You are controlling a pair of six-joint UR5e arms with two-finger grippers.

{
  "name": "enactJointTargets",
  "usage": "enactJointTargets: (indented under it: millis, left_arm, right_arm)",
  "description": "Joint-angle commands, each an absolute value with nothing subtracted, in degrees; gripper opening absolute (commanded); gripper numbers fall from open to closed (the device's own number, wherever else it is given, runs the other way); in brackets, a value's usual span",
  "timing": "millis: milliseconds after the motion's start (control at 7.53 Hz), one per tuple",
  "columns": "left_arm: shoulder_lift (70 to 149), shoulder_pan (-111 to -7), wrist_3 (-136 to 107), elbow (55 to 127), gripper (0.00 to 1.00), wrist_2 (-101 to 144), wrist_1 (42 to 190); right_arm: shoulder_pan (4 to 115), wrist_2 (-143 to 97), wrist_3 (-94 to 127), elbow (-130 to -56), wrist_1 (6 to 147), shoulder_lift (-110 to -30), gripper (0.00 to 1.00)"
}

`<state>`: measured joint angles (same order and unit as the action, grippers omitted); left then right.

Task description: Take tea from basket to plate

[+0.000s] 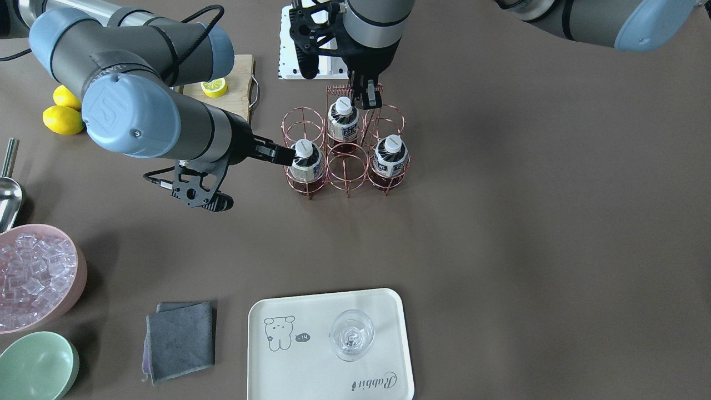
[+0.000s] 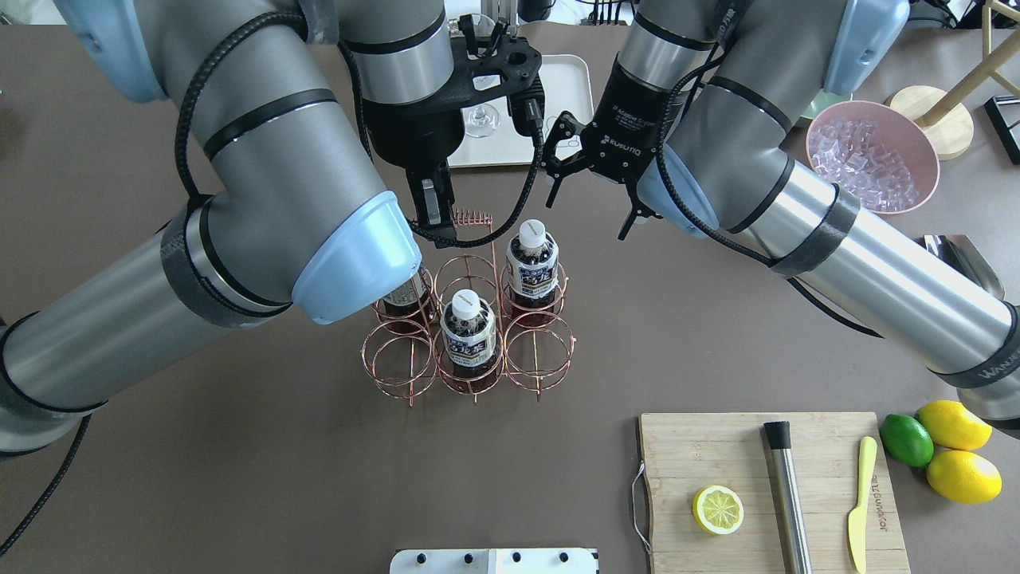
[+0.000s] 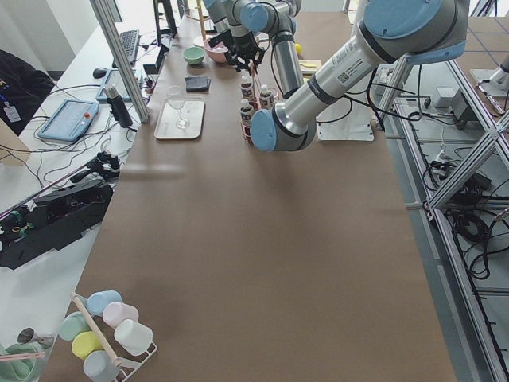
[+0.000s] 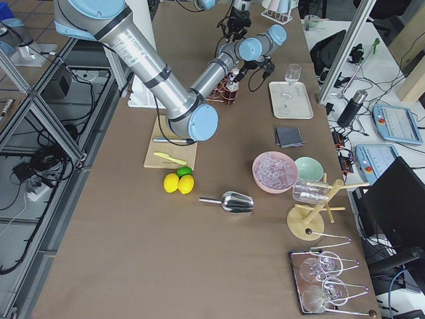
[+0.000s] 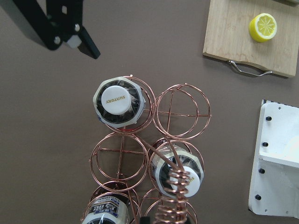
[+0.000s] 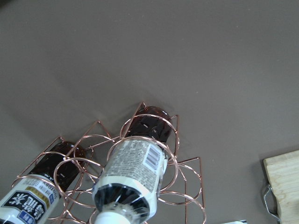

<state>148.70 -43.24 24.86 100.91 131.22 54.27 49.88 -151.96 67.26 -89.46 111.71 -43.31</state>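
- Overhead exterior view: one copper wire basket stands mid-table with six round cells in two rows of three. Three cells hold bottles and three do not.
- The tea stands upright in the far right corner cell, white cap on top.
- A second bottle sits in the middle cell of the near row. A third bottle in the far left cell is partly hidden under the left arm's elbow.
- The right gripper hangs just beside the tea on its far side. Its two fingers are spread wide and hold nothing. In the left wrist view one black finger lies near the cap, apart from it.
- The left gripper is over the basket, its fingers pinched on the coil-topped handle.
- One cream plate lies well apart from the basket at the table's far edge. It carries a single clear glass beside the bear drawing.
- One folded grey cloth lies beside the plate. One pink bowl of ice cubes, one pale green bowl and one metal scoop lie beyond the cloth.
- One wooden cutting board holds one lemon half, one metal bar and one yellow knife.
- Two whole lemons and one lime lie just beside the board.
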Motion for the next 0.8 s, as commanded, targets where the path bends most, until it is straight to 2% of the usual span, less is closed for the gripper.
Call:
enactJointTargets:
  millis: [0, 398, 664]
  left_arm:
    - [148.7, -43.4, 25.0, 100.9, 0.0, 131.1, 54.3]
    - [148.7, -43.4, 25.0, 100.6, 0.0, 131.0, 54.2]
    - [148.6, -43.4, 25.0, 100.7, 0.0, 131.0, 54.2]
  right_arm:
    - [47.6, -152.0, 71.2, -85.1, 111.4, -38.7, 0.94]
    - [47.6, -151.4, 75.1, -83.1, 106.9, -38.6, 0.92]
    - [47.5, -151.4, 76.4, -82.2, 105.6, -38.5, 0.86]
